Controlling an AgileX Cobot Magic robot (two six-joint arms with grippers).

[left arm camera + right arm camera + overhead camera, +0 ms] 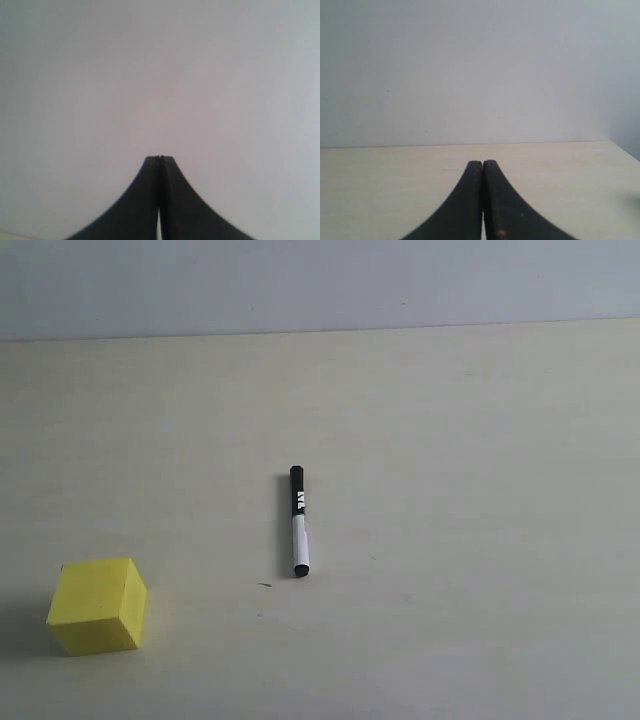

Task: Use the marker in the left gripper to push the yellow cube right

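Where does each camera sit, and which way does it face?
Exterior view: off the arms, looking down at a pale table with a bright yellow cube and black-and-white marker; no robot parts.
Left wrist view: behind the shut left gripper, facing a pale wall.
Right wrist view: behind the shut right gripper, facing table and wall.
Both wrist views share the wall.

Ahead of the right gripper (482, 163) the pale tabletop (570, 175) lies open; the bright yellow matte cube (97, 605) and the slim black-and-white marker (298, 522) sit well apart.

Yellow cube (97, 605) front-left; blk/wht marker (299, 521) flat at centre, well apart, blk half farther back
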